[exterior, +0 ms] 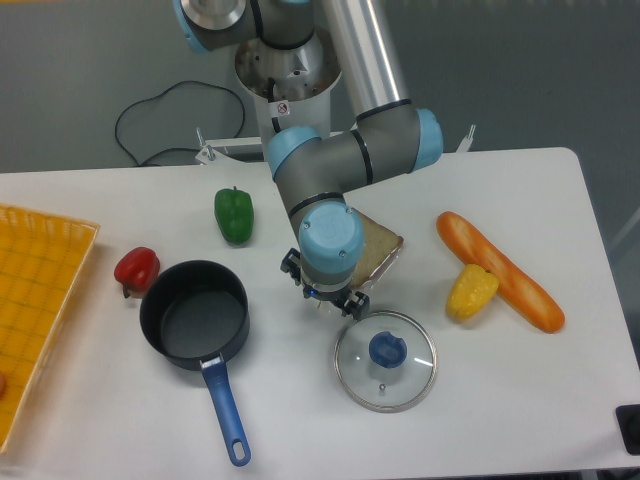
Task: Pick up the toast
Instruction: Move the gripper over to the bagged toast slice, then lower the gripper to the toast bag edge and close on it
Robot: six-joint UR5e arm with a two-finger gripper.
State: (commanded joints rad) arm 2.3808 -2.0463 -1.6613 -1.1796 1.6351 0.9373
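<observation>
The end effector hangs at the toast's 8 o'clock edge; its jaws are spread.

Toast: only right part shows, rest hidden under wrist.
Gripper: fingers show on both sides of wrist housing from above; jaws open; contact with toast cannot tell.
Yellow basket: cut off by left edge.
Small red-orange item at left edge: too cropped to identify.
Dark object at right edge: cropped, unidentifiable.
Arm base: cut by top edge.
</observation>
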